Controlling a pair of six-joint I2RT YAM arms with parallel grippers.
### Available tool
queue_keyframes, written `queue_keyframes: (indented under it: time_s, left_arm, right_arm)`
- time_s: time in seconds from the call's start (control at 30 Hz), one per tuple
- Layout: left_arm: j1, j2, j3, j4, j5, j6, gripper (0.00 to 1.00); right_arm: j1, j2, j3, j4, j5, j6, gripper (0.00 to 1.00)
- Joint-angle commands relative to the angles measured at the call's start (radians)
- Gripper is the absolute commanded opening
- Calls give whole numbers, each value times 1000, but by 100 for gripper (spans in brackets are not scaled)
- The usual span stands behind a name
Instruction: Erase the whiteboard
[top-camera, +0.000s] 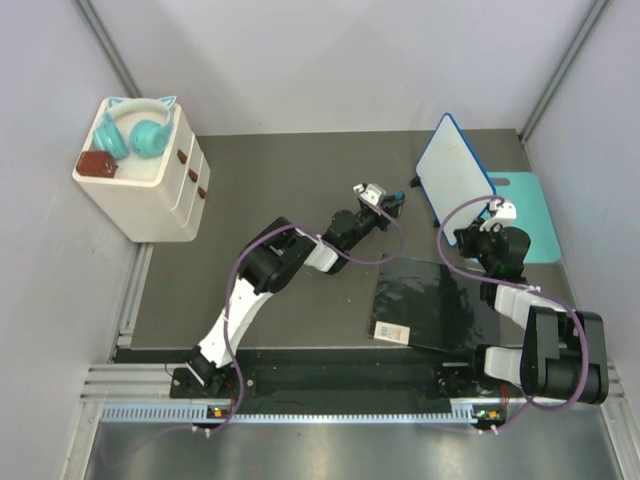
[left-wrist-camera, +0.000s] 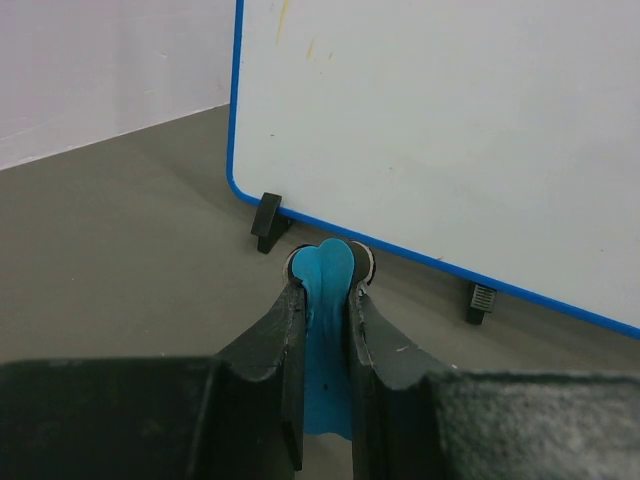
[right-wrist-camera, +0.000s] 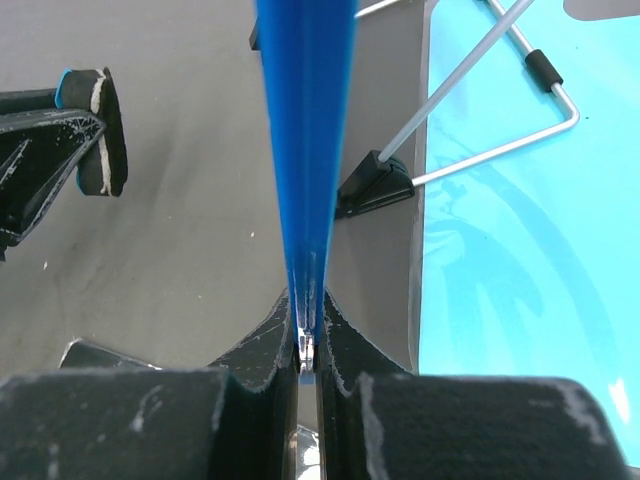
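whiteboard (top-camera: 455, 168) held upright
right gripper (right-wrist-camera: 306, 312) pinches its blue rim — left gripper (left-wrist-camera: 328, 280) clamps a blue eraser (left-wrist-camera: 325, 335) (just beside the board)

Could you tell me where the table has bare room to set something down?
Bare grey tabletop lies along the back, between the white drawer box and the blue-rimmed whiteboard. The right is crowded: right gripper clamping the board's edge, teal mat, glossy black sheet, left gripper holding a blue eraser.

Whiteboard (top-camera: 455, 165) left of mat (top-camera: 532, 218)
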Motion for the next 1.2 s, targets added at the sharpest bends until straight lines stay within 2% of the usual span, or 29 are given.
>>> queue_keyframes:
  time_s: [0.0, 0.3, 0.6, 0.93, 1.17]
  left_arm:
    - [-5, -77, -16, 243, 31, -24, 0]
    - [-13, -64, -36, 252, 43, -30, 0]
    - [-14, -67, -75, 270, 62, -35, 0]
    - [-17, -81, -101, 284, 75, -48, 0]
    - [-16, -98, -119, 289, 78, -47, 0]
  right_arm:
    - [-2, -33, 28, 60, 50, -36, 0]
    - [-2, -99, 110, -57, 74, -62, 0]
    - [-2, 1, 141, -6, 128, -82, 0]
    - [-2, 63, 216, -121, 172, -63, 0]
    - [-2, 108, 170, -66, 133, -27, 0]
